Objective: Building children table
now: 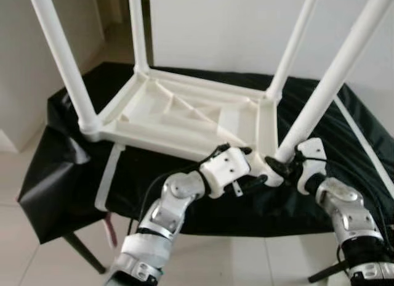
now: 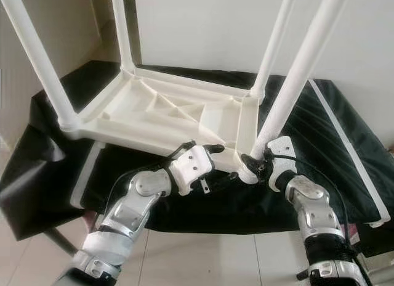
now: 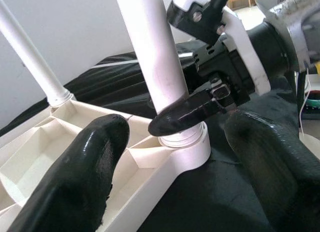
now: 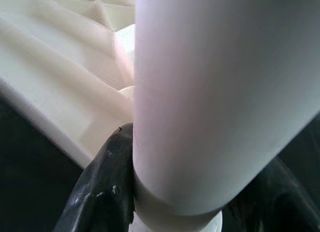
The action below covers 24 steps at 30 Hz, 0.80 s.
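Note:
A white plastic children's table [image 1: 184, 113] lies upside down on a black cloth [image 1: 68, 175], its four legs pointing up. My right gripper [image 1: 282, 164] is shut on the near right leg [image 1: 326, 95] just above its corner socket [image 3: 186, 147]; its fingers [image 4: 107, 187] press both sides of the leg [image 4: 215, 92]. My left gripper [image 1: 246, 166] is open close beside that corner. Its two fingers [image 3: 85, 167] straddle the table's rim, one over the ribbed underside, the other over the cloth.
A loose white strip [image 1: 108, 181] lies on the cloth at the left, and a long white strip [image 1: 363, 144] at the right. The cloth's support has dark legs [image 1: 83, 252] on a pale tiled floor. A white wall [image 1: 215, 27] stands behind.

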Available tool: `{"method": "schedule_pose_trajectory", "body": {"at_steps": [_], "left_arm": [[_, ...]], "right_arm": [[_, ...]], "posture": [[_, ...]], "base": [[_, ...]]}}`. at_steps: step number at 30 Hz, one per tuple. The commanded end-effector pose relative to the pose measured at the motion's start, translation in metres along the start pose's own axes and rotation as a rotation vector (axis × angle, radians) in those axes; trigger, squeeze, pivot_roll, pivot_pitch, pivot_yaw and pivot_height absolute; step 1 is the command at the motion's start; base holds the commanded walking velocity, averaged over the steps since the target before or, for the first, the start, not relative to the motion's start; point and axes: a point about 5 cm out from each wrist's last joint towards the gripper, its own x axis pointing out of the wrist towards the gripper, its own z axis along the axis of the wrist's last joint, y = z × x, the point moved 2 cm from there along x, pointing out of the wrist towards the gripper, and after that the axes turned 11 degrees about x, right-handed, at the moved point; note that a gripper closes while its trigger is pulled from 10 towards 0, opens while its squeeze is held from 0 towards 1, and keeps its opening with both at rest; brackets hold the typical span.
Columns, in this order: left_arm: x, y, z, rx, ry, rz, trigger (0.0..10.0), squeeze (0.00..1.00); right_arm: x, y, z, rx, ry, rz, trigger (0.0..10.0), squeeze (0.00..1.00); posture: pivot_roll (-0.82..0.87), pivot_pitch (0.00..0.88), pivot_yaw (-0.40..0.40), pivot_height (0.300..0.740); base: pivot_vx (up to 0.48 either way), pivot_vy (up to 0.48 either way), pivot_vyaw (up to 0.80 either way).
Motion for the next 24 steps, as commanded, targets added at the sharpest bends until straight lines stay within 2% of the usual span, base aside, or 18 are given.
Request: {"method": "schedule_pose_trajectory", "body": {"at_steps": [1,4,8,11,14,15,16,17,22,23,24], "left_arm": [[0.000,0.005,-0.002,-0.012,0.032,0.121,10.0,0.00],[0.000,0.004,-0.002,-0.013,0.033,0.121,10.0,0.00],[-0.002,0.004,-0.003,-0.014,0.037,0.118,10.0,0.00],[-0.002,0.005,-0.004,-0.014,0.037,0.119,10.0,0.00],[-0.002,0.008,-0.001,-0.019,0.029,0.127,10.0,0.00],[-0.002,0.008,-0.001,-0.019,0.029,0.127,10.0,0.00],[-0.002,0.009,-0.001,-0.019,0.028,0.129,10.0,0.00],[-0.002,0.008,-0.001,-0.018,0.028,0.128,10.0,0.00],[-0.002,0.008,-0.001,-0.017,0.029,0.126,10.0,0.00],[-0.002,0.008,-0.001,-0.017,0.030,0.125,10.0,0.00],[-0.002,0.008,-0.001,-0.017,0.029,0.124,10.0,0.00]], "right_arm": [[-0.007,-0.008,-0.023,0.032,0.079,-0.171,10.0,0.00],[-0.006,-0.004,-0.024,0.051,0.072,-0.203,10.0,0.00],[-0.002,0.013,-0.024,0.115,0.034,-0.294,10.0,0.00],[-0.001,0.017,-0.023,0.144,0.018,-0.330,10.0,0.00],[-0.005,0.020,-0.022,0.242,-0.035,-0.535,10.0,0.00],[-0.005,0.020,-0.022,0.242,-0.035,-0.535,10.0,0.00],[-0.006,0.020,-0.022,0.259,-0.044,-0.589,10.0,0.00],[-0.007,0.024,-0.023,0.312,-0.067,-0.680,10.0,0.00],[-0.007,0.027,-0.024,0.348,-0.079,-0.736,10.0,0.00],[-0.006,0.033,-0.022,0.383,-0.095,-0.776,10.0,0.00],[-0.003,0.038,-0.018,0.394,-0.113,-0.756,10.0,0.00]], "posture": [[-0.05,0.000,-0.055,0.740],[-0.05,0.000,-0.055,0.740],[-0.05,0.002,-0.051,0.740],[-0.05,0.003,-0.050,0.740],[-0.04,0.002,-0.048,0.740],[-0.04,0.002,-0.048,0.740],[-0.04,0.001,-0.043,0.740],[-0.04,0.001,-0.040,0.740],[-0.04,0.001,-0.040,0.740],[-0.04,0.001,-0.039,0.740],[-0.04,0.001,-0.038,0.740]], "base": [[0.000,0.000,0.00],[0.000,0.000,0.00],[0.000,0.000,0.00],[0.000,0.000,0.00],[0.000,0.000,0.00],[0.000,0.000,0.00],[0.000,0.000,0.00],[0.000,0.000,0.00],[0.000,0.000,0.00],[0.000,0.000,0.00],[0.000,0.000,0.00]]}}
